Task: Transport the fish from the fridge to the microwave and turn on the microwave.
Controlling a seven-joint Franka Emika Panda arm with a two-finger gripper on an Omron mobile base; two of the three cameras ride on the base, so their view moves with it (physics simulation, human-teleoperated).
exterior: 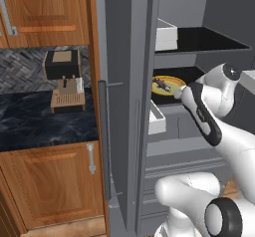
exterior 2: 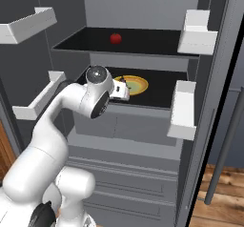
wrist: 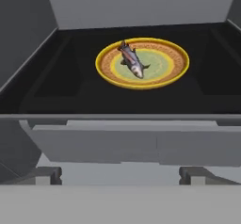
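Note:
The fridge [exterior: 122, 106] stands open. On its middle black shelf [wrist: 56, 100] lies the fish [wrist: 132, 60], small, slender and grey, on a round yellow plate [wrist: 181, 63]. From the left base view the fish [exterior: 162, 85] rests on the plate [exterior: 172, 81] just beyond my hand. My gripper [wrist: 121, 176] hovers in front of the shelf's front edge, short of the plate, open with nothing between its fingertips [wrist: 44, 173]. The hand covers part of the plate [exterior 2: 136, 84] in the right base view. The microwave is out of view.
A red tomato [exterior 2: 115, 38] sits on the upper shelf. White door bins [exterior 2: 183, 109] hang on both open doors. Grey drawers [wrist: 127, 143] lie below the shelf. Left of the fridge, a coffee machine [exterior: 63, 79] stands on a dark counter between wooden cupboards [exterior: 55, 181].

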